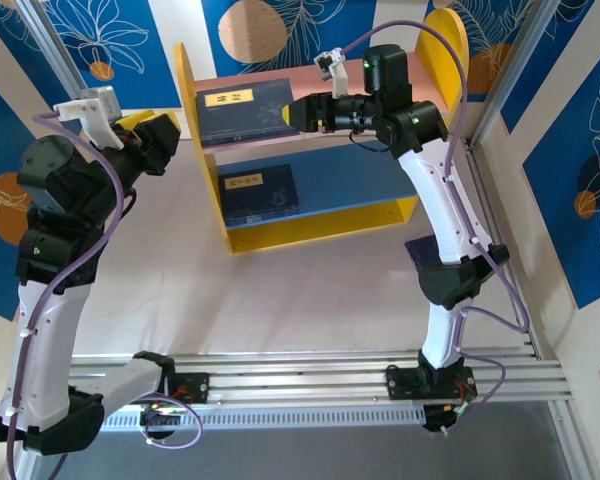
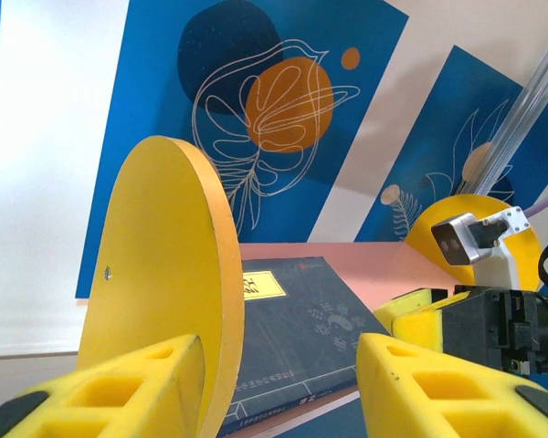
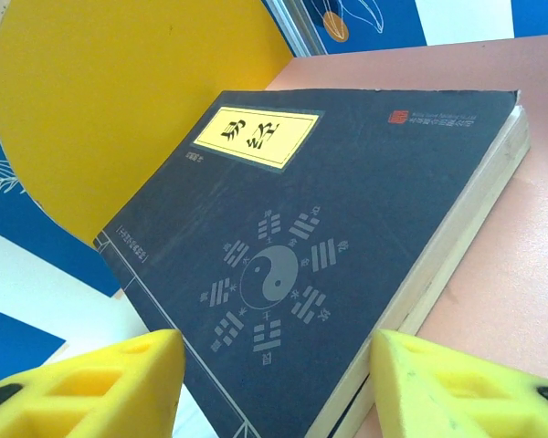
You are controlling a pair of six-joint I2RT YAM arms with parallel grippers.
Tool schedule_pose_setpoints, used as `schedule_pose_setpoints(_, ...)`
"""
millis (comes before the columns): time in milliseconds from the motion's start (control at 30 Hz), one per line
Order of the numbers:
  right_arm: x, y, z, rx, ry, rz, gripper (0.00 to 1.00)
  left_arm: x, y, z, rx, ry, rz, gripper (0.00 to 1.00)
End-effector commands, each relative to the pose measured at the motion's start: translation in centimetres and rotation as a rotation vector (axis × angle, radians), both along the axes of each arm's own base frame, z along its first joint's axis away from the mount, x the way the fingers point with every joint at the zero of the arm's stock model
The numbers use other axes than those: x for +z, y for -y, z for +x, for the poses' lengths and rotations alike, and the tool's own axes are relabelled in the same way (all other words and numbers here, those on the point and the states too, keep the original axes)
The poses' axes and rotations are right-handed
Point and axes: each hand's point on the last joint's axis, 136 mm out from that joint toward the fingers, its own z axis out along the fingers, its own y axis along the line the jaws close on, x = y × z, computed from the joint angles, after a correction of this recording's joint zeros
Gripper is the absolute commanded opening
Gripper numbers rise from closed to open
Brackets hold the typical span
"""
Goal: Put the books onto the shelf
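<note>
Small shelf (image 1: pixel 330 224) with yellow round-topped side panels, a pink upper board (image 1: pixel 310 85) and a blue lower board (image 1: pixel 355 172); it stands at the far middle of the white table (image 1: pixel 280 300). Contents: one book per board, both flat, cover up, toward the left end. The upper book (image 1: pixel 242 112), thin, rectangular and dark navy, lies on the pink board just beside the left yellow panel (image 2: pixel 160 265). The lower book (image 1: pixel 258 193), same kind, lies on the blue board. Cover detail, right wrist view: yellow-tan title label (image 3: pixel 258 135) with dark characters near one corner, pale yin-yang disc (image 3: pixel 268 278) ringed by trigram marks at mid-cover, small red stamp (image 3: pixel 398 116) at another corner, pale page block (image 3: pixel 457 237) along the edge. Right gripper (image 1: pixel 292 113) reaches in from the right over the pink board to the upper book's right edge; its yellow ribbed fingers (image 3: pixel 82 383) stand partly apart with a corner of the book between them, and I cannot tell whether the pads press on it. Left gripper (image 1: pixel 168 148) sits just outside the left panel, jaws parted, holding nothing. A dark navy flat shape (image 1: pixel 418 250) lies on the table beside the right arm, partly hidden; identity unclear.
</note>
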Motion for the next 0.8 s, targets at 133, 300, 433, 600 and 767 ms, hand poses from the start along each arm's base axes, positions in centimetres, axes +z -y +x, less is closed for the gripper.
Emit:
schedule_pose_setpoints(133,0.33,-0.97,-0.38,0.049,0.010,0.011,0.56,0.27,-0.48,-0.16,0.022,0.019,0.014,0.47)
schedule_pose_setpoints(300,0.33,-1.13,-0.26,0.052,0.011,0.013,0.56,0.27,-0.55,-0.22,0.025,0.019,0.018,0.47)
schedule_pose_setpoints(433,0.37,-1.20,-0.26,0.054,0.012,0.014,0.56,0.31,-0.58,-0.21,0.027,0.020,0.020,0.48)
schedule_pose_setpoints(600,0.31,-1.48,-0.28,0.065,0.009,0.016,0.56,0.32,-0.46,-0.11,0.022,0.018,0.021,0.48)
schedule_pose_setpoints(767,0.36,-1.59,-0.20,0.068,0.009,0.018,0.56,0.49,-0.49,-0.17,0.023,0.021,0.020,0.48)
